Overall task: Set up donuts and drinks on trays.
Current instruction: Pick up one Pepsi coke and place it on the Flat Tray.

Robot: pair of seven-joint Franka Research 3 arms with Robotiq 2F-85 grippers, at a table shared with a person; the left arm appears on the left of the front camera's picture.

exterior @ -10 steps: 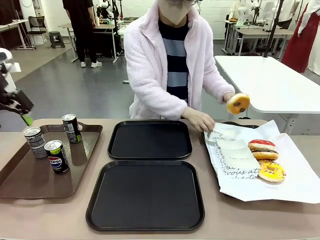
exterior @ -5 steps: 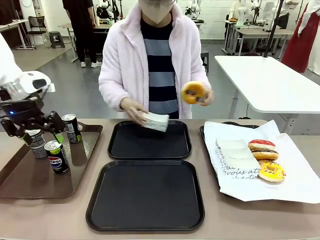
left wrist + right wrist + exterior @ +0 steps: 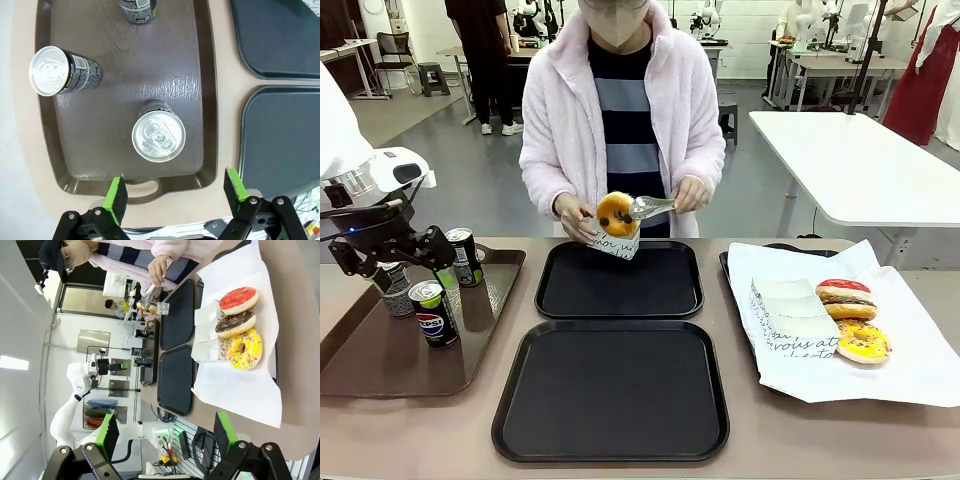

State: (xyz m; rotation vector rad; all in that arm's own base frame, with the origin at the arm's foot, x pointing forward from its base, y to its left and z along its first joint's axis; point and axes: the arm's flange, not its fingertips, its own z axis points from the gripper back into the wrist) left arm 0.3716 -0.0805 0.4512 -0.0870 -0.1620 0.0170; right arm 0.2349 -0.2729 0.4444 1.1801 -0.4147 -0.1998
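Silver-topped can (image 3: 158, 136) beneath the gap of spread left fingers (image 3: 116, 194), untouched, right fingers (image 3: 107, 432) spread too

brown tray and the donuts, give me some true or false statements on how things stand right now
1. Three cans stand on the brown tray. True.
2. One of the cans lies on its side. False: all three stand upright.
3. The left gripper is shut on a can. False: its jaws are open and hold nothing.
4. The person holds a donut in tongs at a paper sleeve. True.
5. Three donuts lie on the white paper. True.
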